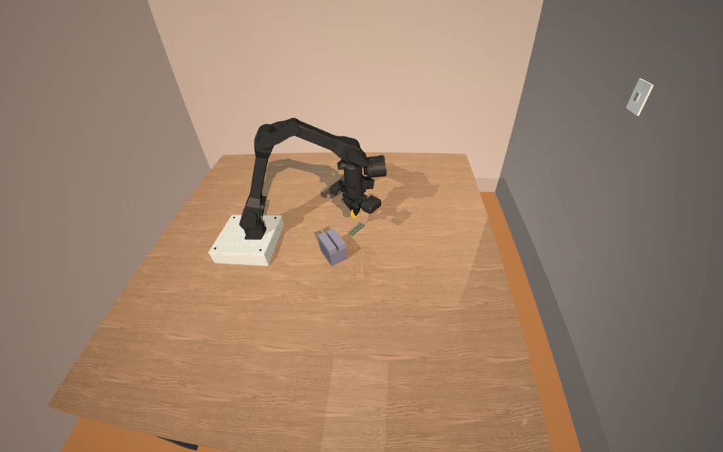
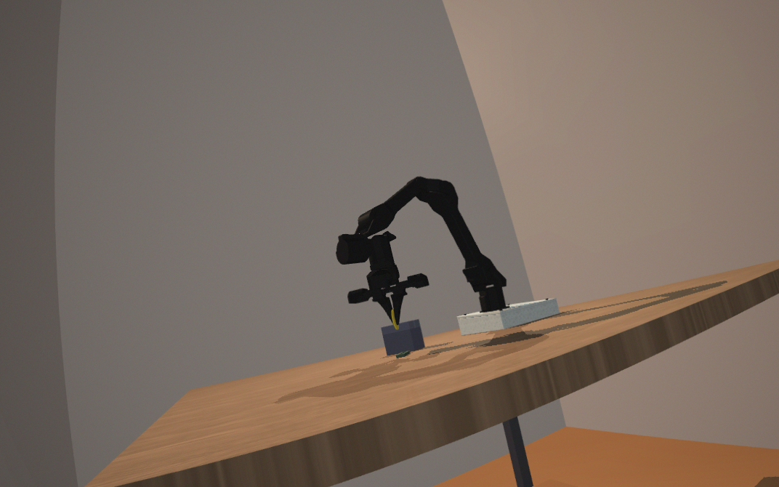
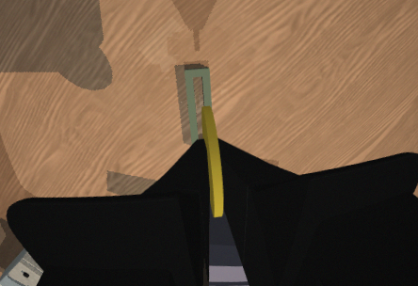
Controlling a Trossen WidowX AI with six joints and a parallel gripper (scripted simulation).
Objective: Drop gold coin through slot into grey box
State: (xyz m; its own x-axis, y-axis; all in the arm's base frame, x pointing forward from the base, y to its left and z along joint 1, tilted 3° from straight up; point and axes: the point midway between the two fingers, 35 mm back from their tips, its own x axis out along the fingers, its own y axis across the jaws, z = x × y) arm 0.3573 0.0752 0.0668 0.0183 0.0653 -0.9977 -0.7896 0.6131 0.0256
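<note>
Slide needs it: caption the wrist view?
Pincer grips the coin edge-on above the vacated holder.

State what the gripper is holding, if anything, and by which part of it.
The gripper is shut on the gold coin, pinching its two flat faces near the upper edge; the coin hangs edge-down, lifted clear of the green holder.

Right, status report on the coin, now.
Gripper shut on coin. Coin lifted out of holder, edge-on, above table. Box beside holder, slot unobstructed.

Arched arm (image 1: 274,146), gripper (image 2: 394,314) down, clamped on coin (image 3: 214,164)
</note>
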